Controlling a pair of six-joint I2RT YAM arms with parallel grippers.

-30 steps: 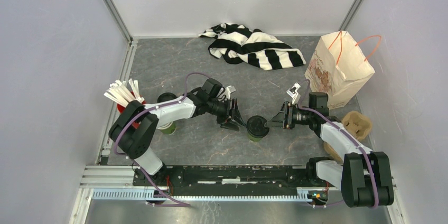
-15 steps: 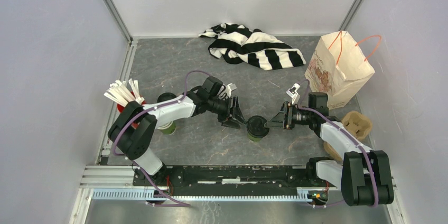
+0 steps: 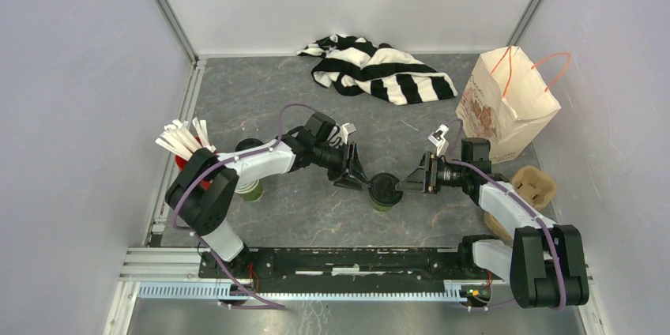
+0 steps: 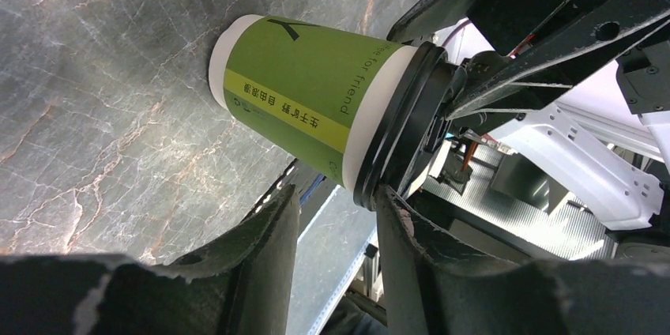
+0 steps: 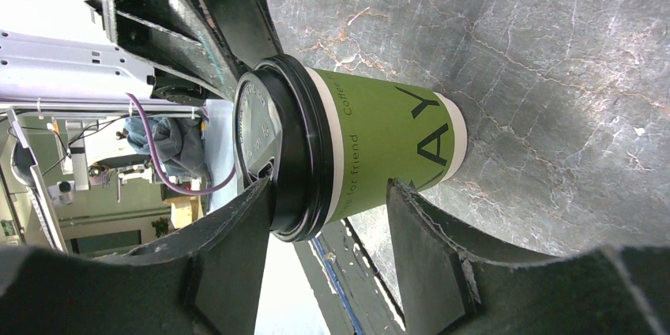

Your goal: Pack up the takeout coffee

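Standing on the table (image 3: 316,216) between the half-open left hand (image 3: 357,178) at 10 o'clock and the wide right hand (image 3: 404,182) at 2 o'clock, the coffee cup (image 3: 385,193) seems light and crushable, so grip gently below the lid (image 5: 257,145).

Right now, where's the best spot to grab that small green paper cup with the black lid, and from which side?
Probably the small green paper cup, on its wall below the round black plastic lid, coming in level from the side. It stands upright and widens upward, so the lid rim would catch on the jaws; squeezing the lid might pop it off.
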